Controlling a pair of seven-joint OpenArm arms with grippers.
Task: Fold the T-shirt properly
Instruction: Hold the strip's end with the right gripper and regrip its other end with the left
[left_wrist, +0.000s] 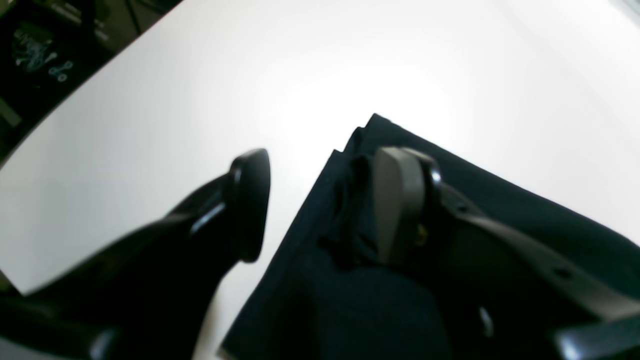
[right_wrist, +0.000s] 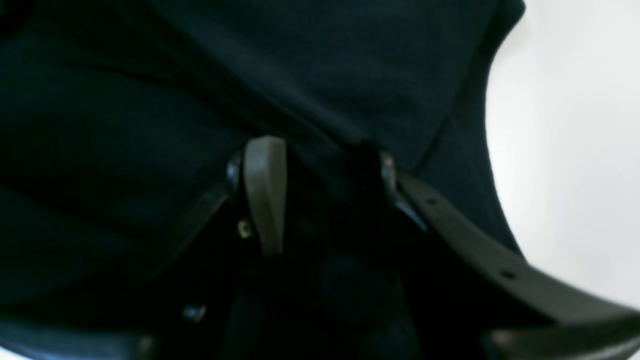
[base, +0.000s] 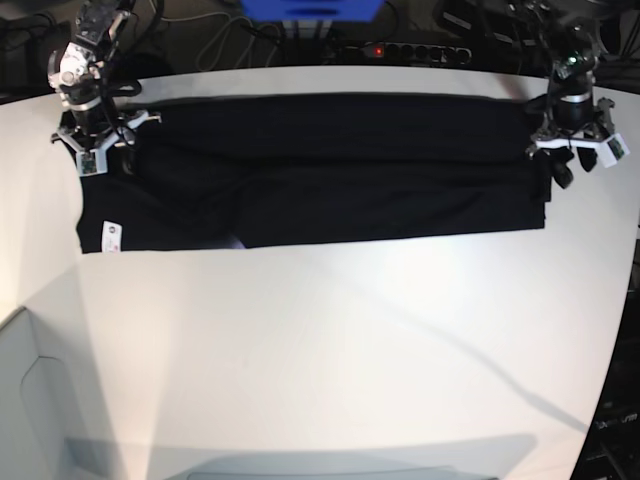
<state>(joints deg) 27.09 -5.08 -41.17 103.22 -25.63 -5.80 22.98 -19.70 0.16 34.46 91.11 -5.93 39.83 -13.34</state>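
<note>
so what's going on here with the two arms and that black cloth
A two-armed robot is folding a black T-shirt, which lies as a long band across the white table. The left gripper sits open at one end, one finger over the cloth, one over bare table. The right gripper is over the other end; whether it grips is unclear.

A white worktop (base: 330, 350) was seen filling most of the base view. Behind its far edge, at twelve o'clock, a blue box (base: 312, 9) and a black power strip (base: 405, 51) with a lit red switch were set among dark cables.
</note>
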